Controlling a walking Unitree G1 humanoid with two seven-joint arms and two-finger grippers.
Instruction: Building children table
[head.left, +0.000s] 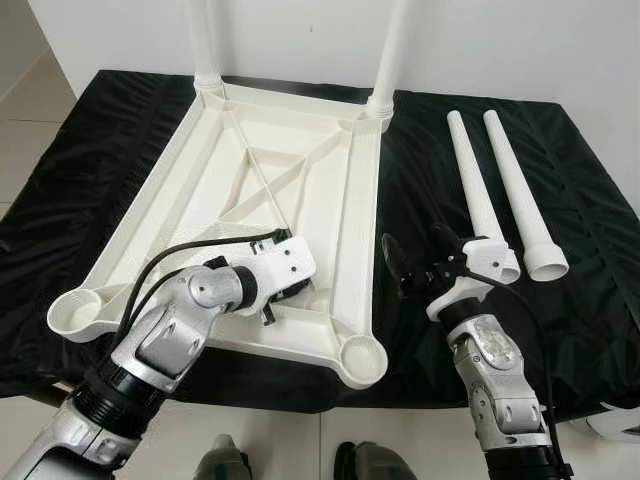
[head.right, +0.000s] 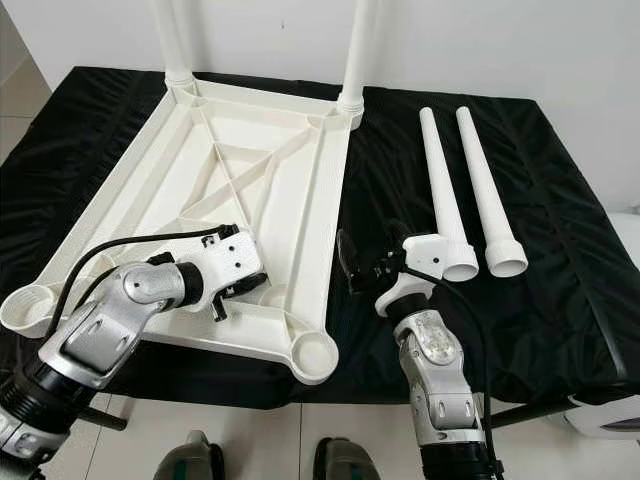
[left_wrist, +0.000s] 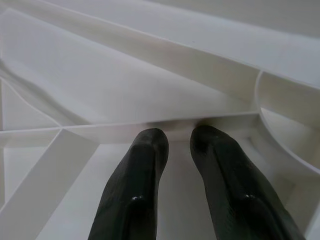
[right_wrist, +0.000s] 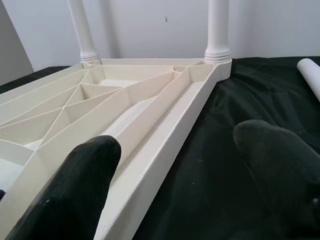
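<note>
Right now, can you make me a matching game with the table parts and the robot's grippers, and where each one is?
Things:
1. tabletop
2. loose legs
3. left gripper
4. right gripper

Places:
A. over the tabletop's near ribs
B. lying on the cloth, right side
C. upside down, two legs fitted at the far corners
D. open above the cloth, beside the tabletop's right edge

Pairs: 1-C, 2-B, 3-A, 4-D

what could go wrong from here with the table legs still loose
The left gripper rests inside the upturned table top near its front edge; pressing there could slide it, and two fitted legs stand tall at the far side. The loose legs lie on the black cloth and might roll when the open right gripper reaches.
</note>
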